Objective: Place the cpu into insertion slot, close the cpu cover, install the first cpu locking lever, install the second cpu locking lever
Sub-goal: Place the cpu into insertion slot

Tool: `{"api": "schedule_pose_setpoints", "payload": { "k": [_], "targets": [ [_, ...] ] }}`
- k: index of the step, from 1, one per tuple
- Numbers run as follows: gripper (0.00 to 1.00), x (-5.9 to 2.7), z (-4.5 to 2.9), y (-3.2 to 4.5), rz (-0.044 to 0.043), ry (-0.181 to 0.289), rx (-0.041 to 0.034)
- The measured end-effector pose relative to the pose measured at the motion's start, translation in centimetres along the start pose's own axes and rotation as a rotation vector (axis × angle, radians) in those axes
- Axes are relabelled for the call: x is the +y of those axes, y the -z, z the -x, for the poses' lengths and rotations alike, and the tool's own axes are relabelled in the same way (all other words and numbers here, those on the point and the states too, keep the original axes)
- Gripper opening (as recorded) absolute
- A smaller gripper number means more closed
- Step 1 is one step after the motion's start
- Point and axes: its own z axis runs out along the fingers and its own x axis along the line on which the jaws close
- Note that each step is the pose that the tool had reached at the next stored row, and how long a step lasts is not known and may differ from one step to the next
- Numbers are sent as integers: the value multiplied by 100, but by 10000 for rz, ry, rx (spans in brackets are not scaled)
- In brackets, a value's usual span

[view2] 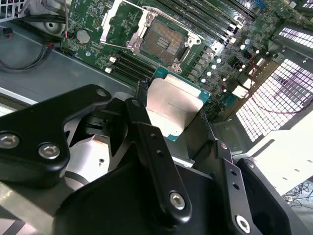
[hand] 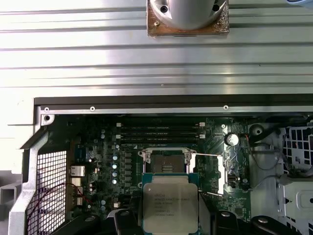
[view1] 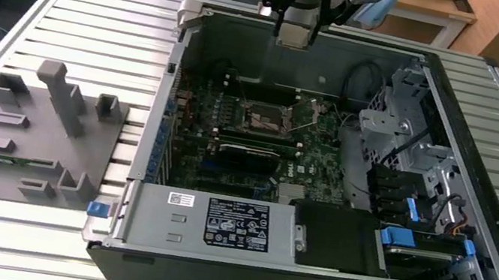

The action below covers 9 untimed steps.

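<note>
Black fingers [view2: 149, 147] of the hand [view2: 173, 110] clench the cpu [view2: 178, 100], hiding its near edge; the insertion slot [view2: 164, 44] lies open.

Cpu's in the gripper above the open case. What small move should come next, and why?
Probably a short descent toward the socket, with the cpu level. The gripper holds the cpu above the motherboard, the socket's contacts lie uncovered, and in the first wrist view the chip sits roughly in line with it.
</note>
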Motion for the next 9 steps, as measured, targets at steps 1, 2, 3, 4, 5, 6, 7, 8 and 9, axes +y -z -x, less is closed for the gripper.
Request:
{"api": "schedule_pose_setpoints", "payload": {
  "k": [1,2,3,4,5,6,7,8,9],
  "targets": [
    [54,0,0,-4,1,-1,-1],
    [54,-1,0,-9,2,0,-1],
    [54,-2,0,-17,2,0,-1],
    [54,-3,1,-27,2,0,-1],
    [54,-4,1,-38,1,0,-1],
    [54,-5,1,-49,0,0,0],
    [54,-6,1,-62,0,0,0],
    [54,-7,2,-76,1,0,0],
    [54,-8,2,-92,2,0,-1]
  ]
}}
